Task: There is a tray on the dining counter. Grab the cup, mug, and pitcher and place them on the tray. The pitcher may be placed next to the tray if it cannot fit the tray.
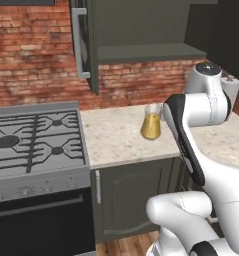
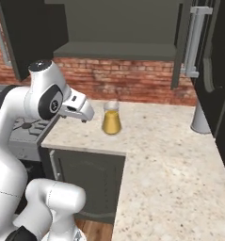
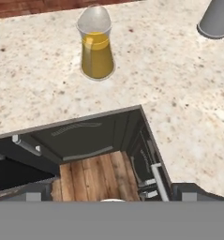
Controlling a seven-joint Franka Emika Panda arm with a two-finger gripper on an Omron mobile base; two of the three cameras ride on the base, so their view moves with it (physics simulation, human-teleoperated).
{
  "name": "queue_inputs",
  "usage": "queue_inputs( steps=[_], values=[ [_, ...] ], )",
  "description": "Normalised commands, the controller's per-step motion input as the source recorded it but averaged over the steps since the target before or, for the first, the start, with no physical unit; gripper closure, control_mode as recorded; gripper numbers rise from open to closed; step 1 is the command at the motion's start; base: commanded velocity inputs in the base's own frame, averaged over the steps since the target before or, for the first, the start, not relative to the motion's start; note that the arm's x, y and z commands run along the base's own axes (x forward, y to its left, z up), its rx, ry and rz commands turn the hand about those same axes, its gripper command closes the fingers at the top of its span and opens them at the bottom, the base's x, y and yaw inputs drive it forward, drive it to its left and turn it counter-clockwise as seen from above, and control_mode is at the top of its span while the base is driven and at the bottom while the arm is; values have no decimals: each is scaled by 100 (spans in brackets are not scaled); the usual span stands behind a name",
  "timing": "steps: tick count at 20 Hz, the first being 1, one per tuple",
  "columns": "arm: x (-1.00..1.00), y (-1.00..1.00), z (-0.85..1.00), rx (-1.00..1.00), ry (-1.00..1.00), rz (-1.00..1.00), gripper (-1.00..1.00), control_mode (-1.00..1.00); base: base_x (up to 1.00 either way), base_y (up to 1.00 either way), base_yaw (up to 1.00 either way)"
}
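You're at the start: nothing is held, nothing placed. The pitcher point(image 1: 151, 123) stands upright on the beige cabinet-run counter point(image 1: 116, 140), near the brick wall point(image 1: 36, 70), right of the stove point(image 1: 33, 142). In the right base view the pitcher point(image 2: 111, 119) sits just past the gripper point(image 2: 81, 113), apart from it, no contact. The hand view looks down over the counter's inner corner, and the pitcher point(image 3: 95, 47) is at the far edge of that picture, amber liquid filling its lower half.

Your gripper is released, jaws spread wide, grasping nothing. A grey tapered vessel point(image 2: 200, 117) stands at the far right of the counter by the dark tall unit; not a task item, leave it.

Left to do, judging from this: everything. Pitcher looks like the first pick; you need to close in and grasp it. Then fetch the cup and mug, and carry all three to the tray.
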Motion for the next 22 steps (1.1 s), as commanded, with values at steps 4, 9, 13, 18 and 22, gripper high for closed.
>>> queue_inputs(
  steps=[4,9,13,18,22],
  values=[
    [0,0,0,0,0,0,-100,100,27,0,11],
    [0,0,0,0,0,0,-100,100,31,0,23],
    [0,0,0,0,0,0,-100,100,41,0,14],
    [0,0,0,0,0,0,-100,100,40,-1,1],
    [0,0,0,0,0,0,-100,100,34,-17,0]
  ],
)
